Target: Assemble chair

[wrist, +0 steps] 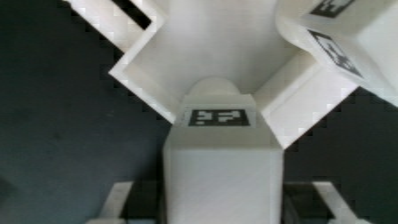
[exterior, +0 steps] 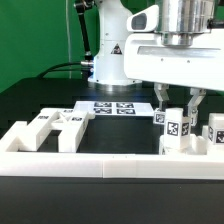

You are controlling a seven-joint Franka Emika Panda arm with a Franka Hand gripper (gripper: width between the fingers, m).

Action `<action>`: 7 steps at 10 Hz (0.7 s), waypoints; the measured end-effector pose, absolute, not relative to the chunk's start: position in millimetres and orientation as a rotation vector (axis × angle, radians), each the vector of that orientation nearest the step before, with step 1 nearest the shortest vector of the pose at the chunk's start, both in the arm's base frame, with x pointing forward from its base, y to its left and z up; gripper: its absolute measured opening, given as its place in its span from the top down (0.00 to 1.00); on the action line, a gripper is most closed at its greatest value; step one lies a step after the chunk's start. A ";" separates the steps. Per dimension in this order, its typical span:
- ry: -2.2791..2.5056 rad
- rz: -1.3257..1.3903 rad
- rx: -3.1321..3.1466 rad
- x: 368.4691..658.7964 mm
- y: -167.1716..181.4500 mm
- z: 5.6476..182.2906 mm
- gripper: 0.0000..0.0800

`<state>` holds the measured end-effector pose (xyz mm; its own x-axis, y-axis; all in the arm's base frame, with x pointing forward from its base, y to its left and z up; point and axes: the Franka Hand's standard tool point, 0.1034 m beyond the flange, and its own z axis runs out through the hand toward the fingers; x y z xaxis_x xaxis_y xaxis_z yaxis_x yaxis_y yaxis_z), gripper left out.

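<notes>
My gripper [exterior: 177, 112] is at the exterior view's right, pointing down, shut on a chunky white chair part [exterior: 176, 132] that bears black-and-white tags. In the wrist view this part [wrist: 222, 160] fills the space between my two fingers [wrist: 125, 200] and shows one tag on its end. Its lower end sits just behind the front border wall; whether it rests on the table is hidden. Another tagged chair piece [wrist: 334, 45] lies just beyond it. More white chair parts [exterior: 60, 125] lie at the exterior view's left.
A low white border wall [exterior: 100, 162] runs along the front. The marker board [exterior: 110, 107] lies flat mid-table. The white robot base [exterior: 112, 55] stands behind. One more tagged part [exterior: 214, 132] sits at the far right.
</notes>
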<state>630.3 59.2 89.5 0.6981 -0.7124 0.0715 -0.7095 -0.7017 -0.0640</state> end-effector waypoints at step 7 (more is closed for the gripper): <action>1.659 -0.118 -2.572 629.8 55.6 89.0 0.64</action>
